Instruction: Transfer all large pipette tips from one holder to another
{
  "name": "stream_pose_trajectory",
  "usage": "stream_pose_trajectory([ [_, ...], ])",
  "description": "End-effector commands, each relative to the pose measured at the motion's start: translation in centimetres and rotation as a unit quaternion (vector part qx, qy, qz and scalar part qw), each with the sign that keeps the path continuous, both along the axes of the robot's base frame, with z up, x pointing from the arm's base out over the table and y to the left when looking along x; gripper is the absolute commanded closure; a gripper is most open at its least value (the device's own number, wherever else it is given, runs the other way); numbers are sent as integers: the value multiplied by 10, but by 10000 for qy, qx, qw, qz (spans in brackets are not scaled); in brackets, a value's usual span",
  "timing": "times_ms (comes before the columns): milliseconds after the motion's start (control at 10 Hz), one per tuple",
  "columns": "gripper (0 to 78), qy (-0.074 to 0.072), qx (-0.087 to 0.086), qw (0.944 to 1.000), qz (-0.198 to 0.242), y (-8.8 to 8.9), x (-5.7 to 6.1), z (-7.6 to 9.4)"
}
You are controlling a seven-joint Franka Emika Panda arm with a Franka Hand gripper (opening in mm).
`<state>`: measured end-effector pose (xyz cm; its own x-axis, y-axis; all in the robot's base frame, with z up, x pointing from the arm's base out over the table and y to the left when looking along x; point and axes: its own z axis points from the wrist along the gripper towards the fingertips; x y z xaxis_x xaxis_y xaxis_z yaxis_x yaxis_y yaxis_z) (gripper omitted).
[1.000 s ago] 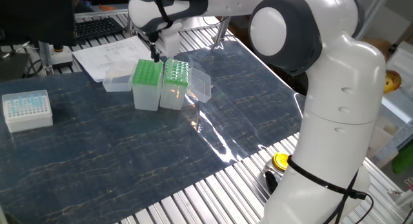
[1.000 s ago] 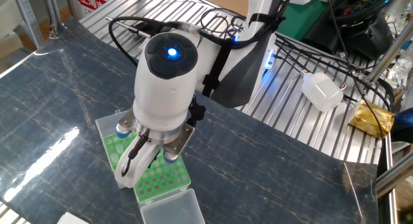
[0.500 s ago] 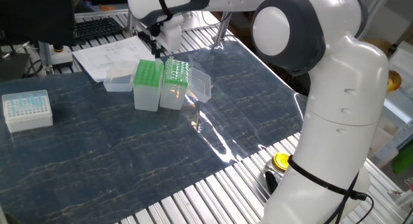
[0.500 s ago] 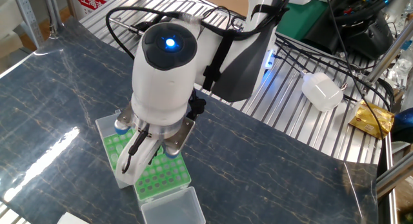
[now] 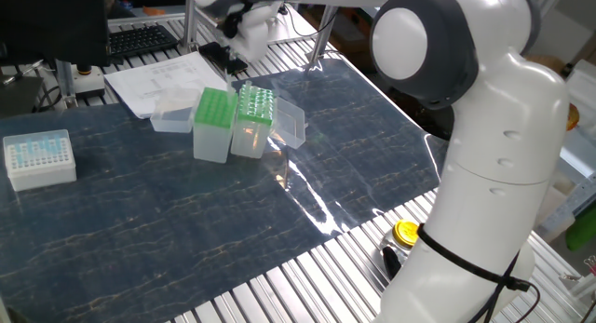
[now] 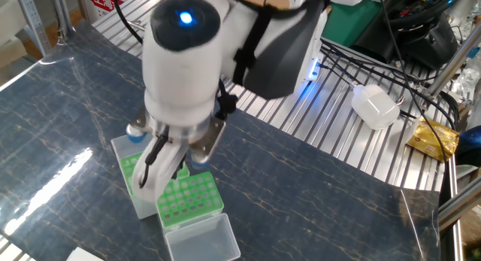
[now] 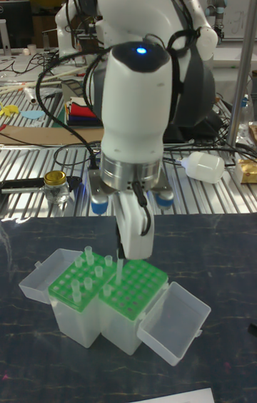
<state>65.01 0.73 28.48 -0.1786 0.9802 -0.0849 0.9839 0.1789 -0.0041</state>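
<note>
Right now 1 large pipette tip [image 7: 118, 274] is held by my claw [image 7: 120, 255], which is clenched on its upper end, its lower part still in a hole of the right one of the 2 green racks. The remaining large tips [image 7: 87, 272] stand in the left rack [image 7: 74, 288]; the right rack [image 7: 138, 291] looks mostly empty. I'd keep the tip vertical, centre it over a free hole, lower slowly, and release only once it seats. Both sit on the tabletop [image 7: 221, 267].
</note>
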Motion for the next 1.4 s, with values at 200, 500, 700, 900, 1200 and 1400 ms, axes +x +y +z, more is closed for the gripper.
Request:
stream_pose_trajectory([
  [200,764,105,161,9991,380,-7,-6,35],
  [500,764,122,160,9977,650,-7,-10,48],
  [700,764,134,208,9954,927,-8,-13,59],
  [900,764,121,318,9935,1085,-8,-15,70],
  [1200,764,101,312,9806,1931,-12,-19,85],
  [1400,764,163,300,9628,2681,-18,-16,92],
])
